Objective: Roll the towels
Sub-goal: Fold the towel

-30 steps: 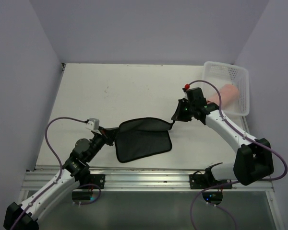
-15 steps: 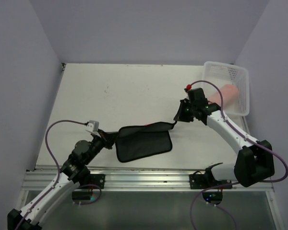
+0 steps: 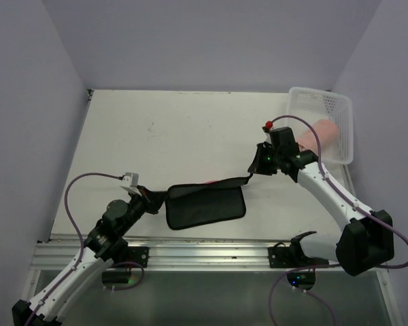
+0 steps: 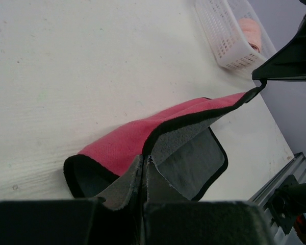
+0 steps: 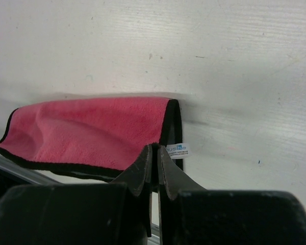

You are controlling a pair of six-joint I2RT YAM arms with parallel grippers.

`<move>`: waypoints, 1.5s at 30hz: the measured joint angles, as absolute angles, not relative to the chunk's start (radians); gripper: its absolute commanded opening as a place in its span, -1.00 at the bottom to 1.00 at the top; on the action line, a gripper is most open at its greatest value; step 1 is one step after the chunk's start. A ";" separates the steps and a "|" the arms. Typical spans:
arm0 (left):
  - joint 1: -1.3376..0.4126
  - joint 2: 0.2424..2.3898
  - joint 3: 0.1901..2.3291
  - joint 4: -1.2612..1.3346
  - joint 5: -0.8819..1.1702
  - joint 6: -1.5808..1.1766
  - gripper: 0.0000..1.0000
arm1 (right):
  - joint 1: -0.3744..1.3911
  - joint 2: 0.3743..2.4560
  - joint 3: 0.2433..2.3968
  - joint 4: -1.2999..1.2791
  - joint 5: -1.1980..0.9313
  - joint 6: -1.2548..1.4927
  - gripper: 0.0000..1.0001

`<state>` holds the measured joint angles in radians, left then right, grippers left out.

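Dark cloth (image 3: 205, 207) sits at the near edge of the counter (image 3: 177, 129), between the two arms. Soft fleece-like fabric: red-pink face, grey-black back, black stitched trim all round, corners rounded. Lower half lies flat, dark side up. The far edge is lifted and pulled into a taut strip, doubling over so the red face (image 4: 143, 138) shows along the fold. Small white printed tag (image 5: 177, 151) at the right corner, text too small to read.

Left fingers (image 3: 159, 196) pinched together on the cloth's left corner. In the left wrist view the black finger blades (image 4: 140, 171) meet with fabric squeezed between them. Right fingers (image 3: 252, 172) likewise clamped on the right corner, beside the tag, with trim caught between the flat black blades (image 5: 149, 163).

Salmon-pink terry towel (image 3: 321, 130) is already a chunky roll, lying inside the white perforated plastic basket (image 3: 340, 109) at the counter's far right, well apart from the cloth.

Counter surface matte white, lightly scuffed. Ribbed aluminium rail (image 3: 204, 252) runs along the near edge.
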<state>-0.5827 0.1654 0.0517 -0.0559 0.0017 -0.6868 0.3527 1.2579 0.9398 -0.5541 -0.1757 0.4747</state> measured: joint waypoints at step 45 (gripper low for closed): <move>-0.583 0.130 0.052 -0.169 0.083 -0.769 -0.54 | 0.428 1.134 0.646 -0.518 -0.281 0.413 -1.00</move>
<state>-0.5827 0.1299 0.0517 -0.1688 0.0830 -0.7689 0.4278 1.1336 0.6456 -0.5182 -0.2806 0.4133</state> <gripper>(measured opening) 0.129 0.034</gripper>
